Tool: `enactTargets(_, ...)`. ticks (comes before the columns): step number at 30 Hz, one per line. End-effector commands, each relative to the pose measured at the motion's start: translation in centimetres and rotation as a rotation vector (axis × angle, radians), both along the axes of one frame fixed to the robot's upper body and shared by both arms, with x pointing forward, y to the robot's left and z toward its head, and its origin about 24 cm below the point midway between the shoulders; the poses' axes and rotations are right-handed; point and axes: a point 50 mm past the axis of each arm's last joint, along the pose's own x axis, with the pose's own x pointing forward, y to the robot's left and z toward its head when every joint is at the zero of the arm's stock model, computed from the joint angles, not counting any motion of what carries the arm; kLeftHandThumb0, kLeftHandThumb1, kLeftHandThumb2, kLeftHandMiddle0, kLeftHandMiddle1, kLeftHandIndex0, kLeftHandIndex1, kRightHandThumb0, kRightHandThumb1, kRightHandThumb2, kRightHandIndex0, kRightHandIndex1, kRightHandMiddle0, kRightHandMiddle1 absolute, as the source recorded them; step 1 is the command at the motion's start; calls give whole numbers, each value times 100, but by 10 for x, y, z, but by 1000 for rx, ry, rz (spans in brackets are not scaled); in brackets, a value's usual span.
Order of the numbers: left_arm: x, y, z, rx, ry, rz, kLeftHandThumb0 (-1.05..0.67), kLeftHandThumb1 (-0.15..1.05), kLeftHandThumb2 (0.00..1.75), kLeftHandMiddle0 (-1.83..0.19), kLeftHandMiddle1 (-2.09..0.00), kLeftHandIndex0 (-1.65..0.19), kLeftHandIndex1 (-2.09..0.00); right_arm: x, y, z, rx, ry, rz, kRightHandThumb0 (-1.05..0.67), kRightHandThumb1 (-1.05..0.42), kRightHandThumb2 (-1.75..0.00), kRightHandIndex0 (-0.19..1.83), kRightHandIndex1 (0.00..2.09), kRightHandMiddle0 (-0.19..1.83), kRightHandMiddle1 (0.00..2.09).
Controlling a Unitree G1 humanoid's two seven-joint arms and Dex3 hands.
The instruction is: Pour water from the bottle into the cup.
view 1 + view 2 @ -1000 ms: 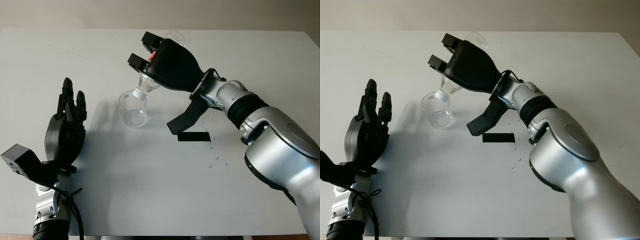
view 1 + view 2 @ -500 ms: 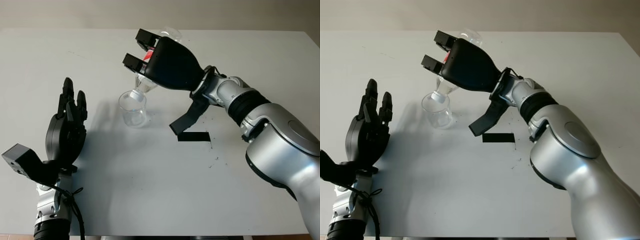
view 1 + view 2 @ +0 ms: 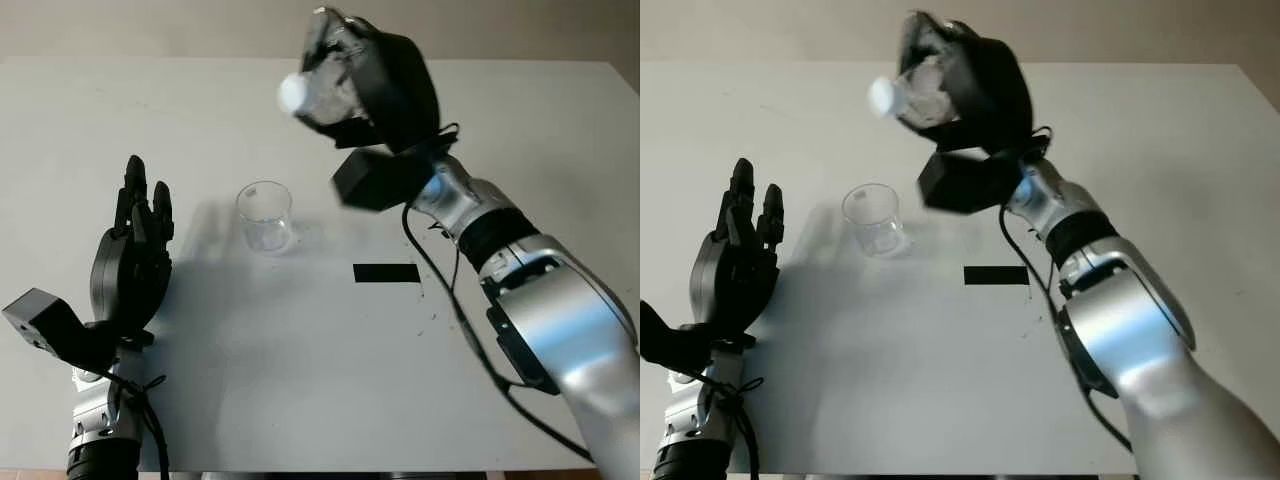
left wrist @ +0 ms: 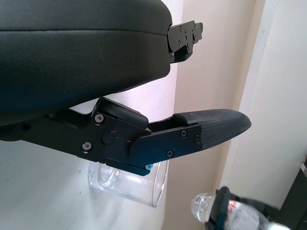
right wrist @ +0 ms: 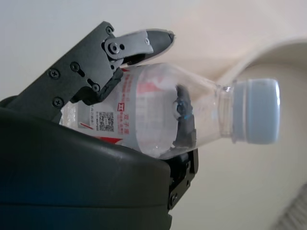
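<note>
White table [image 3: 300, 400] before a beige wall. The clear cup [image 3: 265, 216] stands upright on the table and serves as the reference point. A strip of black tape [image 3: 386, 272] lies on the table to the right of the cup and slightly nearer the robot. The right hand [image 3: 365, 80], raised above and beyond the cup, has its fingers clenched around the clear bottle [image 5: 163, 112], whose pale cap [image 3: 294, 92] is on. The left hand [image 3: 135, 255], fingers released and holding nothing, is to the left of the cup, nearer the robot.
</note>
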Motion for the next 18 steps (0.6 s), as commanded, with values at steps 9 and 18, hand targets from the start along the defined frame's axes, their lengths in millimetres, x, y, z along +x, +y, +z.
enactTargets(9, -9, -2, -24, -20, 92, -5, -81, 105, 63, 19, 0, 19, 0, -13, -22, -11, 574, 538, 336, -17, -105, -30, 147, 209, 127, 209)
enactTargets(18, -9, -3, -24, -11, 95, -2, -81, 105, 64, 19, 0, 19, 0, -45, -38, -21, 503, 683, 367, -19, -105, -35, 149, 209, 103, 209)
